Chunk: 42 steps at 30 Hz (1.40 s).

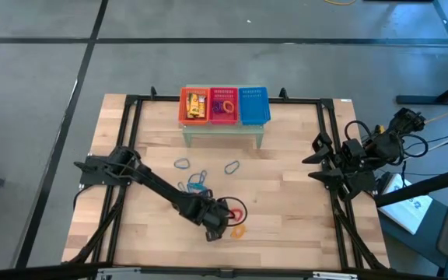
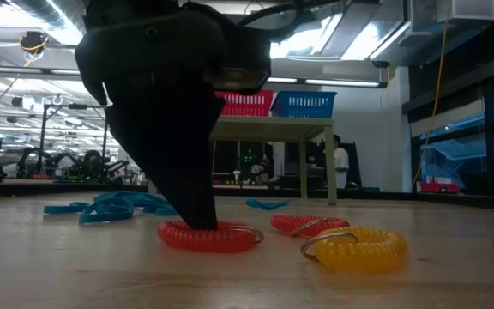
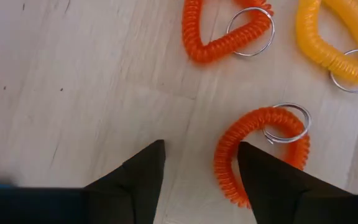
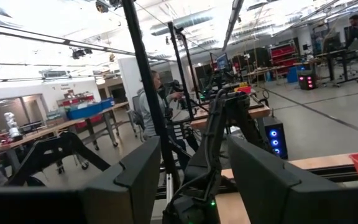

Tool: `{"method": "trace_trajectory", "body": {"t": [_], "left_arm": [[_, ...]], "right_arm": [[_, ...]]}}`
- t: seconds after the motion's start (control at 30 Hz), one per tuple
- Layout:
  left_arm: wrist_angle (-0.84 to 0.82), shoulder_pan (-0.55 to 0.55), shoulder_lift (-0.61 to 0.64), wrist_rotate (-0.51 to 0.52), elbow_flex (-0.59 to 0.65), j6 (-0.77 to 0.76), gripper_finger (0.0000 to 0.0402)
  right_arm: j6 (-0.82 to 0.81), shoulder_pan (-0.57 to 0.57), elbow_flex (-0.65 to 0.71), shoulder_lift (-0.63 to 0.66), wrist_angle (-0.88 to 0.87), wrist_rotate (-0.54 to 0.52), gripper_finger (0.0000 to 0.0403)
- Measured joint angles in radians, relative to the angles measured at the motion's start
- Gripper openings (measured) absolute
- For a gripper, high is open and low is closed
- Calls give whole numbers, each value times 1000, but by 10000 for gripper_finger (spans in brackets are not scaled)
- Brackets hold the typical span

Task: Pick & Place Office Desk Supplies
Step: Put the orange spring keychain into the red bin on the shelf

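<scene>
My left gripper (image 3: 201,144) points steeply down over the table's near middle (image 1: 221,223) and is open. A red coil loop with a metal key ring (image 3: 227,163) lies flat on the wood under it. One finger (image 3: 272,186) stands inside the loop and the other (image 3: 135,183) outside, with the loop's near arc in the gap. A second red coil (image 3: 219,43) and a yellow one (image 3: 328,43) lie just beyond. My right gripper (image 4: 194,146) is open, raised at the table's right edge (image 1: 323,159), and holds nothing. My left gripper straddles the red coil's arc (image 3: 224,177) from above, one finger (image 2: 197,210) reaching down into the loop. Whether a finger touches the coil, I cannot tell. The coil lies flat on the table.
Blue loops lie left of and behind the gripper (image 1: 197,181), (image 1: 181,164), (image 1: 232,166). Orange (image 1: 194,105), red (image 1: 224,105) and blue (image 1: 254,105) mesh baskets stand on a small raised shelf (image 1: 224,134) at the far middle. A black frame (image 1: 329,194) borders the table.
</scene>
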<state>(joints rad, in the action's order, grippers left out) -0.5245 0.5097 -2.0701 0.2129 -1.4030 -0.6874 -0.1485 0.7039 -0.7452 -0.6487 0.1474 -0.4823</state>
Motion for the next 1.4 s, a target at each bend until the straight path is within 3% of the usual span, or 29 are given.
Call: {"method": "trace_trajectory", "body": {"t": [0.3, 0.43, 0.63, 1.0, 1.4], "left_arm": [[17, -3, -2, -40, -1, -41, 52], [96, -9, -5, -53, 1, -75, 15], [258, -28, 4, -70, 3, -88, 24], [488, -98, 84, 54, 2, -81, 24], [727, -133, 262, 200, 1, 152, 23]], "right_arm": [[3, 0, 0, 0, 0, -34, 192], [3, 0, 0, 0, 0, -34, 192], [3, 0, 0, 0, 0, -34, 192], [23, 0, 0, 1, 0, -34, 192], [22, 0, 0, 1, 0, -34, 192]]}}
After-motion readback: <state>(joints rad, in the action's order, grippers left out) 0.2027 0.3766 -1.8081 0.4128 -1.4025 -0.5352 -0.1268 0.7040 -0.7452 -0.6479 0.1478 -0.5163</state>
